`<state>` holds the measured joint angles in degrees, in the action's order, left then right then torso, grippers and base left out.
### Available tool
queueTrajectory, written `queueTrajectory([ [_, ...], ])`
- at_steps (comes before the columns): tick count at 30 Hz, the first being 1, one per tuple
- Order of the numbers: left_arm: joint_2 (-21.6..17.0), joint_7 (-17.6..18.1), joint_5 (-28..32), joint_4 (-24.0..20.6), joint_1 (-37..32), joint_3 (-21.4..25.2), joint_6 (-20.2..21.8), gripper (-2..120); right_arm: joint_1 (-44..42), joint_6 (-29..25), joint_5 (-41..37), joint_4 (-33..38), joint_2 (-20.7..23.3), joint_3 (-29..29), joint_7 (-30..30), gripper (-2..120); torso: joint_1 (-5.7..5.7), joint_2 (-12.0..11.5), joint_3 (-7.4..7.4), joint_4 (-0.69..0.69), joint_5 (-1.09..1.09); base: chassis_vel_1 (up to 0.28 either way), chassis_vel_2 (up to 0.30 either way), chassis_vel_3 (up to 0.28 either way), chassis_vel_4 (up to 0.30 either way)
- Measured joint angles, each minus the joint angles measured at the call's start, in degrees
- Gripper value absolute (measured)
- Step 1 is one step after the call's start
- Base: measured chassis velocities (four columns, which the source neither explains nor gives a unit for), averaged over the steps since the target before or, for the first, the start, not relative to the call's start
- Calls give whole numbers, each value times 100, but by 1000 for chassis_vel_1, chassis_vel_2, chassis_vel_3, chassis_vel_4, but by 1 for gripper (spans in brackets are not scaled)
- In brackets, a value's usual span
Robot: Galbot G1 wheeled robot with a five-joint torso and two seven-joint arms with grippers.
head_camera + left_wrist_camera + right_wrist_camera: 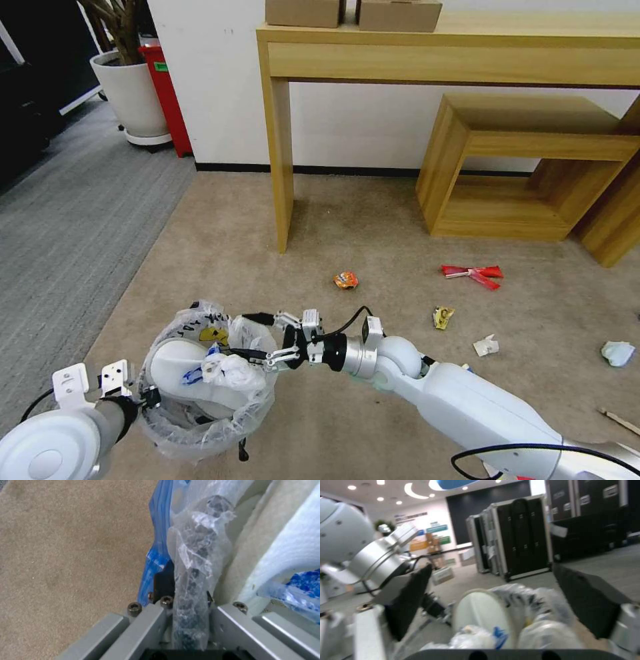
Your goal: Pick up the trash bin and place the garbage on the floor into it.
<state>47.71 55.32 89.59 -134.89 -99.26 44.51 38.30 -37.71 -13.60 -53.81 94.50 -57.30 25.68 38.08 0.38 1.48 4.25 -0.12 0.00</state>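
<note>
Step in hand: you are at the drop-off. Your left gripper (143, 398) carries the trash bin (207, 383) off the floor (220, 240), and your right gripper (257, 340) hangs over the bin's open mouth.
Left jaws: clenched on the bin's bagged rim (191, 590), seen in the left wrist view with the dark frame and crinkled plastic pinched between them.
Right jaws: released, spread wide with nothing between them; in the right wrist view the bin's contents lie just below.
Bin contents: a white slipper (177, 363) and crumpled plastic and paper (230, 370) pile up to the rim, so it looks fairly full.
Where the bin is: over the beige carpet near its left edge, close to the seam with the grey carpet (60, 220).
Garbage left on the floor: an orange packet (346, 280) near the desk leg (280, 160); a red wrapper (475, 274) towards the low wooden shelf (520, 167); a yellow packet (443, 317) and a white scrap (486, 345) nearer you; crumpled pale paper (617, 353) and a wooden stick (620, 420) at the right edge.
Progress: my judgement is roughly halfway, with six pieces still out.
Next move calls for: lifting your right arm clear of the bag without snagging it, then reaching for the nearest litter, probably the orange packet, while you keep the bin level.
</note>
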Motion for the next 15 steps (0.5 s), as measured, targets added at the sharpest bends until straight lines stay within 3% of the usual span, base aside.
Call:
queueTrajectory([
  [10,22,-77,-39,-78,-37,1,24,0,-694,-145,257,269,408,-1189,-468,100,0,0,0,-1,1,0,0,0,0],
  [13,28,-134,-90,-76,-12,-17,26,0,-992,-286,547,373,553,-1582,-814,100,0,0,0,-1,1,0,0,0,0],
  [15,57,-188,-148,-75,4,-36,26,0,-1286,-352,1075,462,668,-2002,-1370,100,0,0,0,-2,2,0,0,0,0],
])
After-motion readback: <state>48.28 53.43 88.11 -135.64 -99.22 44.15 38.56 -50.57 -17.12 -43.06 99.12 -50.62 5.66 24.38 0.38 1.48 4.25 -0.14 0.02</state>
